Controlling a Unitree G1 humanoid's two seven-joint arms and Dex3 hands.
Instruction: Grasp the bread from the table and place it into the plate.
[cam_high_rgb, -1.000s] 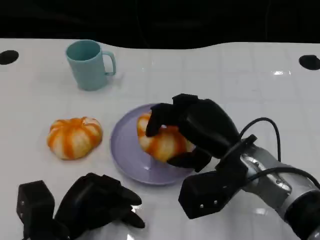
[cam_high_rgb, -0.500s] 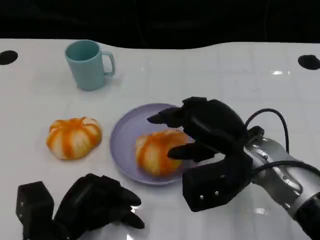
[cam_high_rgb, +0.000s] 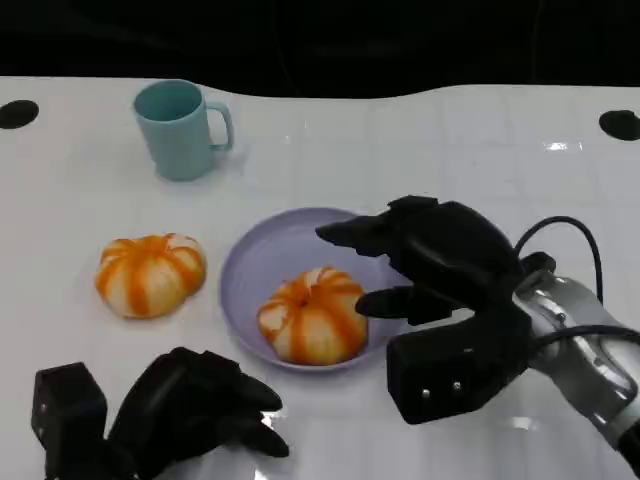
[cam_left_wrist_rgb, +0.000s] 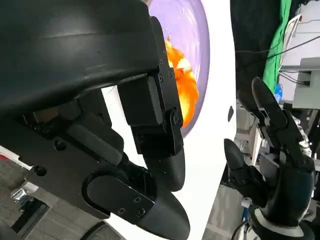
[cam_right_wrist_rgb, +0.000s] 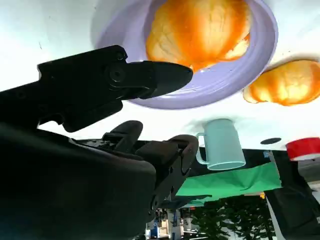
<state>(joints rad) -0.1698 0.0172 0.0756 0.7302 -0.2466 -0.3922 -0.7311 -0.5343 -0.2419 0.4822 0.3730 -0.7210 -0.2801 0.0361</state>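
Note:
An orange-striped bread roll (cam_high_rgb: 312, 315) lies in the lilac plate (cam_high_rgb: 255, 262), toward its near side. A second roll like it (cam_high_rgb: 150, 274) sits on the white table left of the plate. My right hand (cam_high_rgb: 440, 262) hovers at the plate's right rim, fingers spread, holding nothing and just clear of the roll. The right wrist view has the roll (cam_right_wrist_rgb: 200, 30) in the plate (cam_right_wrist_rgb: 260, 55) beyond my fingers (cam_right_wrist_rgb: 160, 77). My left hand (cam_high_rgb: 195, 410) rests at the near table edge with its fingers curled in. In the left wrist view the roll (cam_left_wrist_rgb: 182, 82) and plate (cam_left_wrist_rgb: 192, 25) appear past my left hand.
A teal mug (cam_high_rgb: 180, 128) stands at the back left of the table, handle to the right. Black round holes (cam_high_rgb: 18, 113) mark the table's far corners. A cable loops from my right wrist (cam_high_rgb: 560, 260).
My right hand has let go of the roll, which now lies in the plate, and has drawn back to the right with its fingers opened. The left hand has not moved.

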